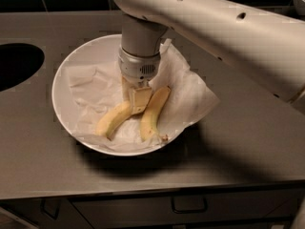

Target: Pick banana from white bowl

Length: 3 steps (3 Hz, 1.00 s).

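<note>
**Desk:** Where is your pincer?

**Operator:** I see the pincer (pixel 139 104) down inside the large, shallow round white bowl (pixel 62 87), hanging straight from the thick cream-coloured robot arm (pixel 214 27) that reaches in from the upper right. Its tip sits between the upper ends of two bananas, right where they come closest together.

**Desk:** Wide, narrow, or gripping?

**Operator:** I cannot tell. The tip is right on the fruit, and I cannot tell from here whether anything is clamped.

**Desk:** And the one we want?

**Operator:** The paler, plumper yellow banana (pixel 113 120) lies in the bowl on the crumpled white paper lining (pixel 190 97), left of the pincer. It slants from its blunt lower-left end up toward the pincer, and its upper end disappears under the tip. I read that as touching or nearly so.

**Desk:** The other fruit?

**Operator:** The slimmer, deeper-yellow banana (pixel 152 113) lies just right of the pincer, running down toward the front rim, with a brown stub at its lower end. The two make a V that opens toward me.

**Desk:** Surroundings?

**Operator:** The bowl rests on the dark grey worktop (pixel 238 147). The paper spills over the bowl's right rim. A dark round opening (pixel 16 66) sits in the worktop to the left, well apart from the bowl. A drawer handle (pixel 189 205) shows below the front edge.
</note>
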Available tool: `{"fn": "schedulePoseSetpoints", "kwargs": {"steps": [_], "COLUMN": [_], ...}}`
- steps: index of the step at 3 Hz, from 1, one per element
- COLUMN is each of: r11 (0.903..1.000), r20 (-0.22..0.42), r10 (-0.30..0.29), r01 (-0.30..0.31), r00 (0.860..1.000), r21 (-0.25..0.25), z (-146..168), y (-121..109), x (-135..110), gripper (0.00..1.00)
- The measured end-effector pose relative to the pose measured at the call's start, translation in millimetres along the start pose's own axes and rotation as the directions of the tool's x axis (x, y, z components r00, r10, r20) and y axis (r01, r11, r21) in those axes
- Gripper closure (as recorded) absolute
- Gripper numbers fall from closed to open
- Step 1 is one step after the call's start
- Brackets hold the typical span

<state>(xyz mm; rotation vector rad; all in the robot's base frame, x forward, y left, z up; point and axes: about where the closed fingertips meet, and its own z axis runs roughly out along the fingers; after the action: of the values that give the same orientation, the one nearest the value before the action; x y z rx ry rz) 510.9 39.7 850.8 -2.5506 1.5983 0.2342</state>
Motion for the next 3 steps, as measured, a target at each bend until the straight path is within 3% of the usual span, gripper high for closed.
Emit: {"fn": "schedulePoseSetpoints", "kwargs": {"steps": [1,2,3], "r11": [1.0000,0.9982,0.9904], "r20": [0.000,-0.015,-0.050], "r10": [0.000,-0.015,-0.034], "r01": [0.000,0.016,0.040], "r00": [1.000,1.000,0.998], "r21": [0.002,0.058,0.132], "z": [-0.3,-23.6,-53.1], "y": [-0.2,5.8,15.3], "x": [-0.3,-10.4,-24.9], "gripper": [1.00,1.00,1.00]}}
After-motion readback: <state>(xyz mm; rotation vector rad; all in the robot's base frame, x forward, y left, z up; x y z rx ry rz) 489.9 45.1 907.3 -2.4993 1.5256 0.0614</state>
